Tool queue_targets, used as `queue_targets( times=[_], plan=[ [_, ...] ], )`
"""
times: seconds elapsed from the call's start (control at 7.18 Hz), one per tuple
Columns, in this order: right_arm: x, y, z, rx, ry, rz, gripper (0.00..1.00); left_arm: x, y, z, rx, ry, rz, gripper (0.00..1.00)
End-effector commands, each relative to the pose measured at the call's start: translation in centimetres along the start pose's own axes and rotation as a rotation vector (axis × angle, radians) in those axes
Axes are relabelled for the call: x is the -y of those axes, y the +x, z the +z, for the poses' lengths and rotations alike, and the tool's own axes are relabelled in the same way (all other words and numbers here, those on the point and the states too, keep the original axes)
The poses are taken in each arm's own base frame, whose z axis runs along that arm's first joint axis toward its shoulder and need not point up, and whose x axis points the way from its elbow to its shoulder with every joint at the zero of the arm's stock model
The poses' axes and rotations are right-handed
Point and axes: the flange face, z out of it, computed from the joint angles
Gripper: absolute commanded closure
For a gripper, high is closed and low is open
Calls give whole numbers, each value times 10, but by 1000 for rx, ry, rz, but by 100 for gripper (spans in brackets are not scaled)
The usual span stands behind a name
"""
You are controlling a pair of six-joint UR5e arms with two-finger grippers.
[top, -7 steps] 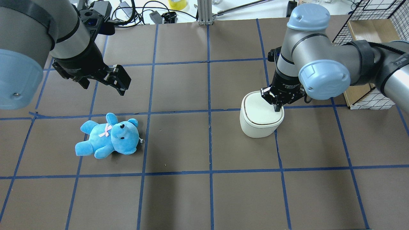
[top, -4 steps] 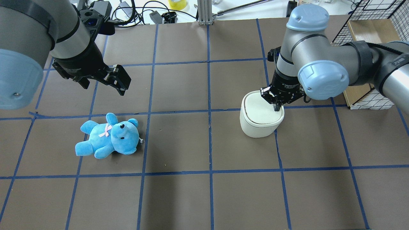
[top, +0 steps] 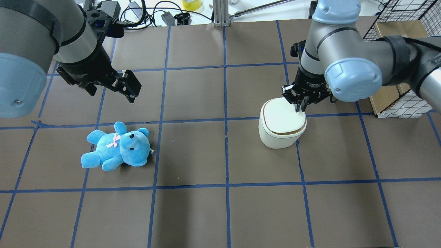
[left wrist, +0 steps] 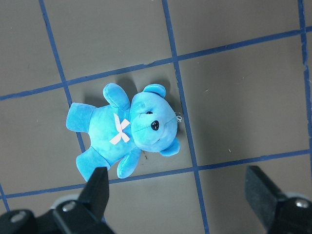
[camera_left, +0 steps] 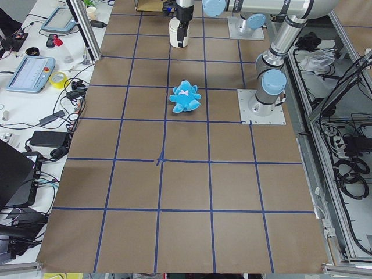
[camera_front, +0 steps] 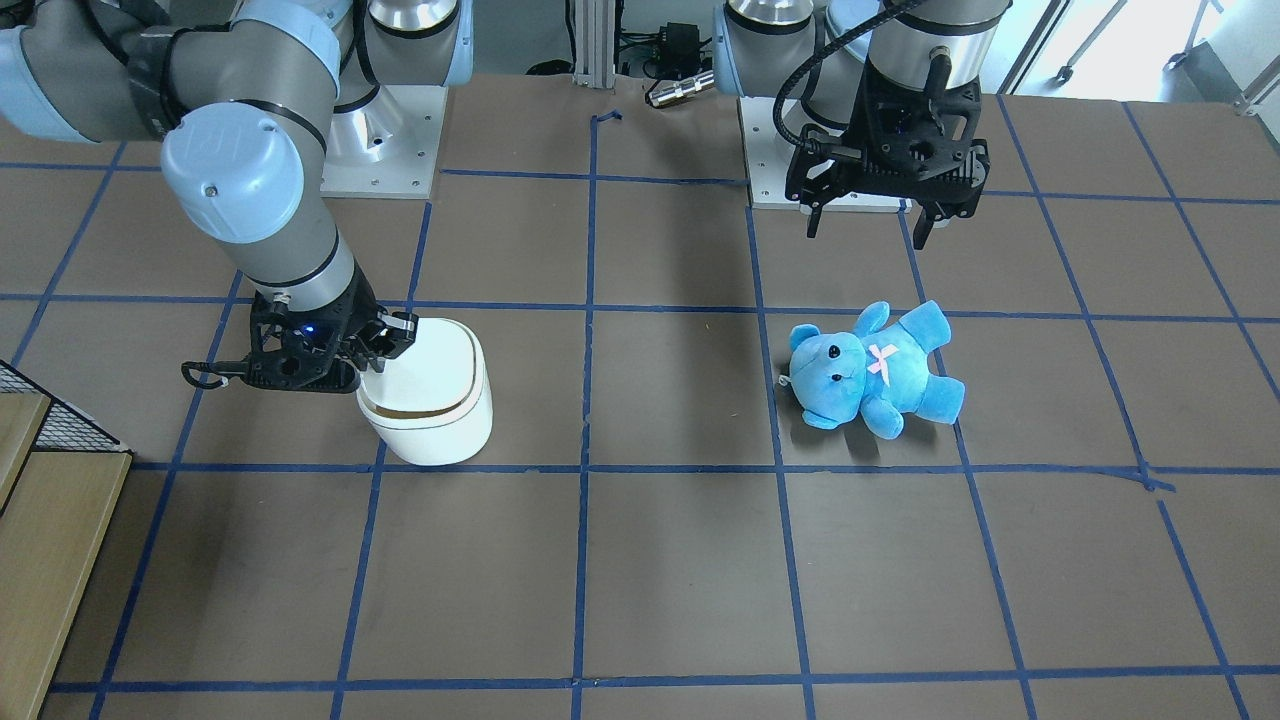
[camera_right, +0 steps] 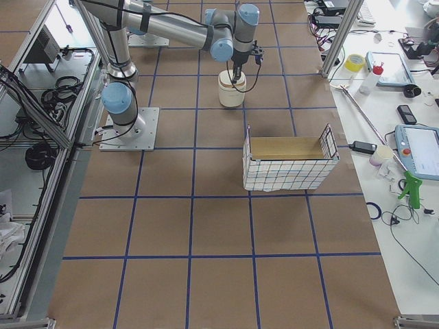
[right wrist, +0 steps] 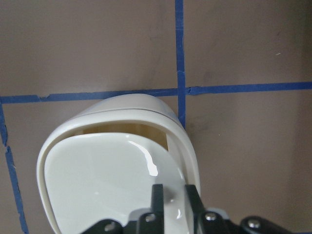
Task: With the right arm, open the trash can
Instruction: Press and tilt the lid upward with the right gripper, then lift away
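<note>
My right arm's black two-finger pincer (top: 299,106) is drawn narrow, fingers (right wrist: 157,196) almost together and holding nothing, because I want one blunt tip to push with, not a grasp. That tip rests on the flat white lid (top: 280,119) of the small white rounded-square plastic trash can (top: 278,137), close to the lid's edge on my right, the side nearest my wrist. I judge that pressing at the rim is what tips this kind of lid. My wrist camera shows it working: along the far side the lid has parted from the rim, and a tan gap (right wrist: 126,130) shows there (only a sliver, so I would call the can partly open, not open). The can stands upright on the brown table with its blue tape grid (top: 193,155), beside a tape crossing in my right half. It is well apart from the blue plush teddy bear (top: 117,146) lying in the left half. My left pincer (camera_front: 866,228) hangs wide and empty above the bear, out of the way, since this job belongs to the right arm alone.
</note>
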Motion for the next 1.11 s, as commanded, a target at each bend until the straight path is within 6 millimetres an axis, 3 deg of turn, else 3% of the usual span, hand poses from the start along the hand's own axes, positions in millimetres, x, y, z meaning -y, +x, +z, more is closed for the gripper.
queue_targets(
  times=[0.0, 0.56, 0.84, 0.97],
  plan=[
    [2, 0, -53, 7, 79, 0, 0, 0, 0, 0, 0, 0, 0, 0],
    [-13, 8, -117, -3, 104, 8, 0, 0, 0, 0, 0, 0, 0, 0],
    [-44, 10, -151, 3, 119, 2, 0, 0, 0, 0, 0, 0, 0, 0],
    [-49, 13, -153, 4, 105, 5, 0, 0, 0, 0, 0, 0, 0, 0]
  ],
)
